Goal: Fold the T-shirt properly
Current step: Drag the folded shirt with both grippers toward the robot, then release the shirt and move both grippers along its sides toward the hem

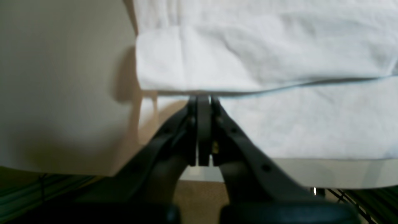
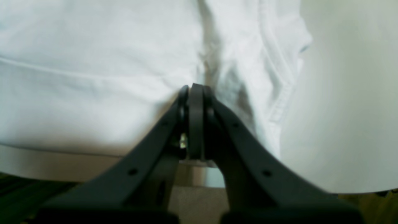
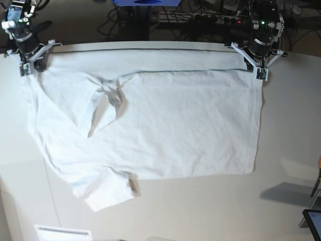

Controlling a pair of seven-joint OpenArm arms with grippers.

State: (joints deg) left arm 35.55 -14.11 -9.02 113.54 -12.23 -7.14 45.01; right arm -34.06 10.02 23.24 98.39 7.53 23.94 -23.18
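The white T-shirt (image 3: 165, 125) lies spread across the tabletop, collar (image 3: 108, 93) to the left, one sleeve (image 3: 108, 191) at the front left and its straight hem at the right. A far strip of cloth lies under a folded upper layer. My left gripper (image 3: 261, 74) is at the far right corner. In the left wrist view it (image 1: 203, 98) is shut, tips at the edge of the upper layer (image 1: 248, 56). My right gripper (image 3: 24, 69) is at the far left corner. In the right wrist view it (image 2: 194, 87) is shut, with cloth (image 2: 93, 77) puckered at its tips.
The off-white table (image 3: 210, 211) runs beyond the shirt at the front and right. Its back edge (image 1: 311, 174) is just behind both grippers. Cables and a power strip (image 3: 210, 17) lie behind it. A white sheet (image 3: 62, 233) sits front left, a dark object (image 3: 313, 221) front right.
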